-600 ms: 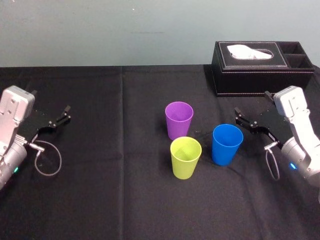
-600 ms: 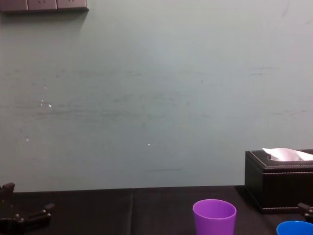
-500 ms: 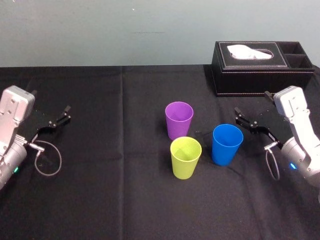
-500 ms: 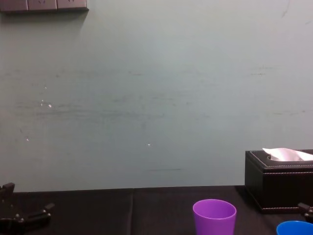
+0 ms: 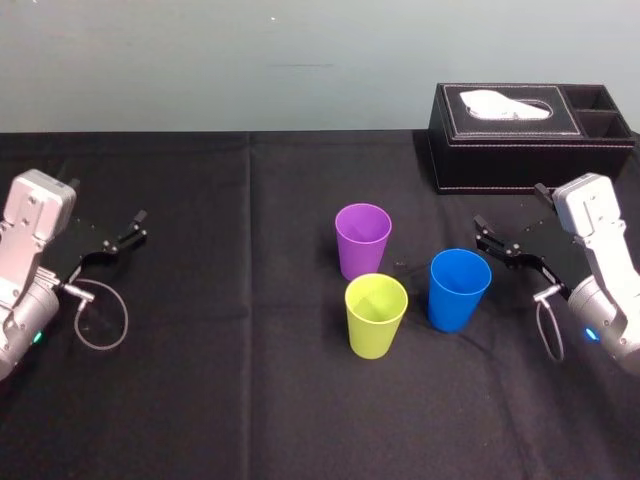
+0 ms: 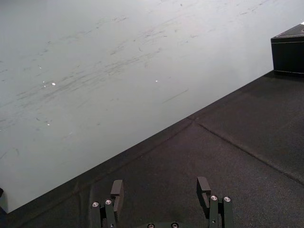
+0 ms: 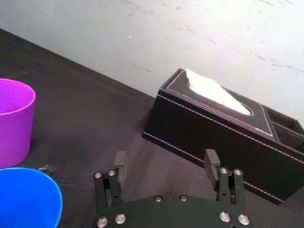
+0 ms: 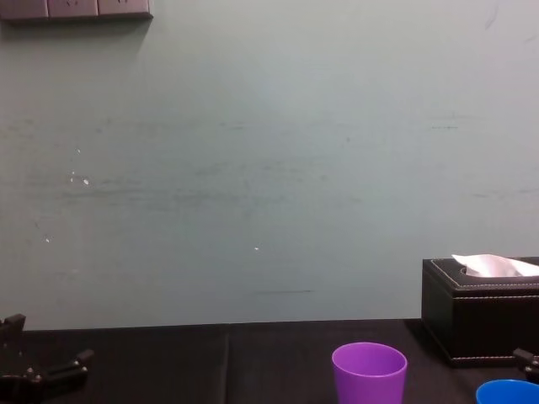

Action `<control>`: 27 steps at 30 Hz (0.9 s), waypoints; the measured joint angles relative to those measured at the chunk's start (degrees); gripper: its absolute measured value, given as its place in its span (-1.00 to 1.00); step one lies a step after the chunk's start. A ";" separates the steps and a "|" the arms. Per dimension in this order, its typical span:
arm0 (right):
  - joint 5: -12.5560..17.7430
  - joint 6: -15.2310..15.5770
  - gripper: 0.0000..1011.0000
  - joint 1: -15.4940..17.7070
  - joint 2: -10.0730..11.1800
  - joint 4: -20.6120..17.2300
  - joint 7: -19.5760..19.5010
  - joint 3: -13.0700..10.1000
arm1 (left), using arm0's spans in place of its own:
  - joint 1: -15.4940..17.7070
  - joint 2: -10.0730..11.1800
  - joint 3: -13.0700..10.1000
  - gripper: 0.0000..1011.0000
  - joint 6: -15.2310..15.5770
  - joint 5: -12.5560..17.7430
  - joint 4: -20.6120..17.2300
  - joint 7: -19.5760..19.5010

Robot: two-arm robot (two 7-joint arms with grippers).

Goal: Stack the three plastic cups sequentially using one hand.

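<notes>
Three cups stand upright and apart on the black cloth: purple point(image 5: 362, 238) farthest back, yellow-green point(image 5: 376, 315) in front of it, blue point(image 5: 459, 289) to their right. My right gripper point(image 5: 508, 208) hovers just right of the blue cup, open, with nothing between its fingers. In the right wrist view that gripper point(image 7: 165, 159) has the blue cup's rim point(image 7: 28, 197) and the purple cup point(image 7: 14, 121) off to one side. My left gripper point(image 5: 106, 199) is parked far left, open and empty, as the left wrist view point(image 6: 160, 183) confirms.
A black leather tissue box point(image 5: 530, 135) with a white tissue stands at the back right, behind the right gripper. The black-clothed table point(image 5: 240, 400) ends at a pale wall at the back. A cable loop point(image 5: 100, 320) hangs by the left arm.
</notes>
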State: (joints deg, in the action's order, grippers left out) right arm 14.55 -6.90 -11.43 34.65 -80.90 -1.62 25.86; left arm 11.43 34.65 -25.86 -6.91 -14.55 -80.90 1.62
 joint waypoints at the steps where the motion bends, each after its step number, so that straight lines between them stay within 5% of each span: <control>1: 0.00 0.00 0.98 0.00 0.00 0.00 0.00 0.00 | 0.00 0.00 0.00 1.00 0.00 0.00 0.00 0.00; 27: 0.00 0.00 0.98 0.00 0.00 0.00 0.00 0.00 | 0.00 0.00 0.00 1.00 0.00 0.00 0.00 0.00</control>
State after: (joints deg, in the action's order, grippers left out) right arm 14.55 -6.90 -11.43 34.65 -80.90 -1.62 25.86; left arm 11.43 34.64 -25.86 -6.91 -14.55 -80.90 1.62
